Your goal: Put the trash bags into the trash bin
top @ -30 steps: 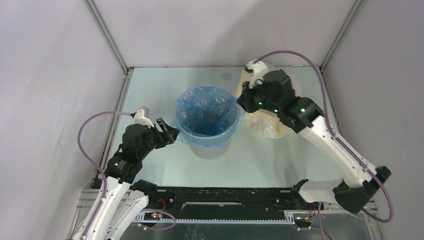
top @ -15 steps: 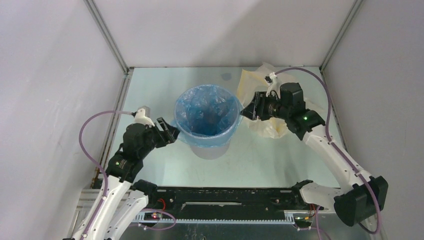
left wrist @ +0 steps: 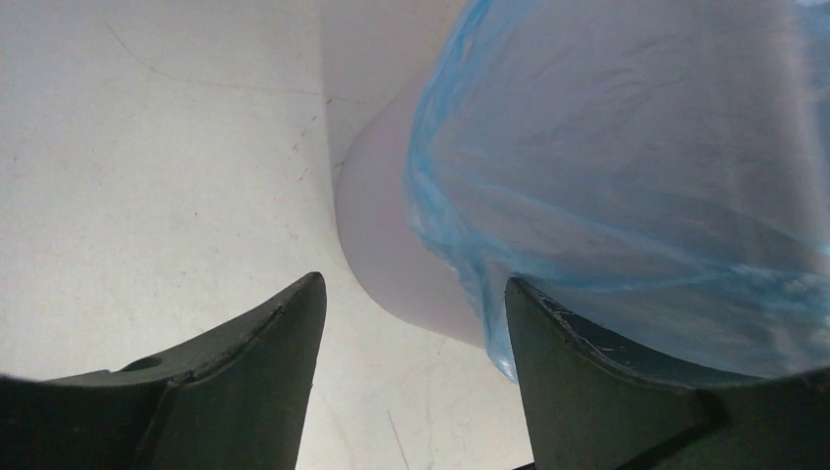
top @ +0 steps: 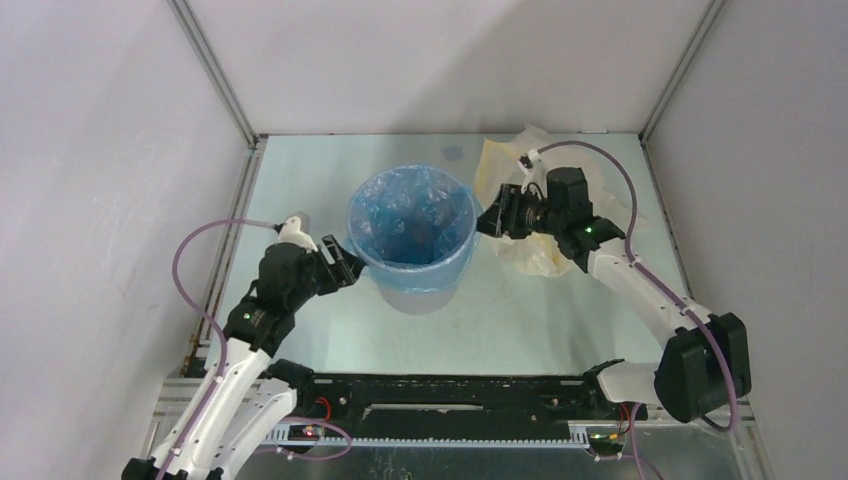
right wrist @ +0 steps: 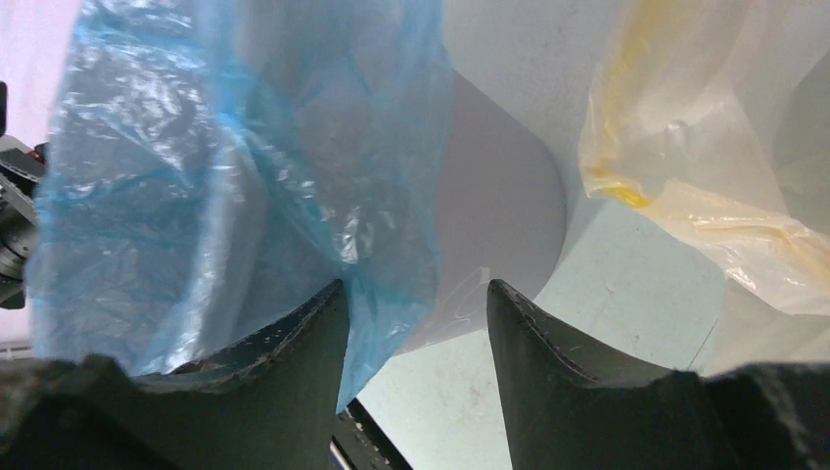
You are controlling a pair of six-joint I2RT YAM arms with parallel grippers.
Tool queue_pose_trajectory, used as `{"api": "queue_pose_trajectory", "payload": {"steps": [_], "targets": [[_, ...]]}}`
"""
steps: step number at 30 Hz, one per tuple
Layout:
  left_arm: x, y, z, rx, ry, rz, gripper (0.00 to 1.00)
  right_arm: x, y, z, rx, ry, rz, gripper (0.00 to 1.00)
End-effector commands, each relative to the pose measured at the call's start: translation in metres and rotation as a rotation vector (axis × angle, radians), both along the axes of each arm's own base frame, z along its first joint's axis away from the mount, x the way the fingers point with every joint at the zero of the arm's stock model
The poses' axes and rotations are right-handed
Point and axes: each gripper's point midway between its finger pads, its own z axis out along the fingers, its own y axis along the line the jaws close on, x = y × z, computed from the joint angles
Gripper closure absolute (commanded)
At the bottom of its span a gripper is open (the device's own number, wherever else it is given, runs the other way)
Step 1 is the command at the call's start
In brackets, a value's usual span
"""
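— Trash bag of thin, crinkly, translucent blue plastic [top: 412, 215]: from above, it is seen lining the round, pale grey-lavender plastic trash bin [top: 420, 295] near the middle of the table [top: 300, 180], its hem folded over the rim.
— At the left wrist?
— The left gripper [left wrist: 413, 284] is seen parted, nothing held, close to the hem.
— The right wrist?
— The right gripper [right wrist: 413, 284] is likewise parted and empty. The film is judged light, limp and slippery, best pinched at the overhanging hem.
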Motion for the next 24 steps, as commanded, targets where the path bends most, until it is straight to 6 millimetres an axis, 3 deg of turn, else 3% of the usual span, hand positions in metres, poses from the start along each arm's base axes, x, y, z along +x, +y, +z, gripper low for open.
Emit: {"api": "queue_pose_trajectory", "payload": {"steps": [1,4,9,18,24], "targets": [[0.008,-0.006,-0.004,-0.001,-0.013,-0.031,0.26,0.008,0.004,-0.025,0.014,0.014,-0.007,0.44],[0.009,-0.008,-0.009,-0.005,-0.003,-0.034,0.26,0.009,0.005,-0.046,0.010,0.050,-0.011,0.44],[0.011,-0.010,-0.015,-0.012,0.012,-0.035,0.28,0.016,0.004,-0.059,-0.009,0.058,-0.032,0.43],[0.007,0.001,-0.005,-0.015,-0.039,0.023,0.28,0.018,-0.028,-0.010,-0.014,-0.093,-0.148,0.38],[0.007,0.002,-0.003,-0.019,-0.039,0.030,0.28,0.028,-0.026,0.015,0.049,-0.116,-0.140,0.38]]}}
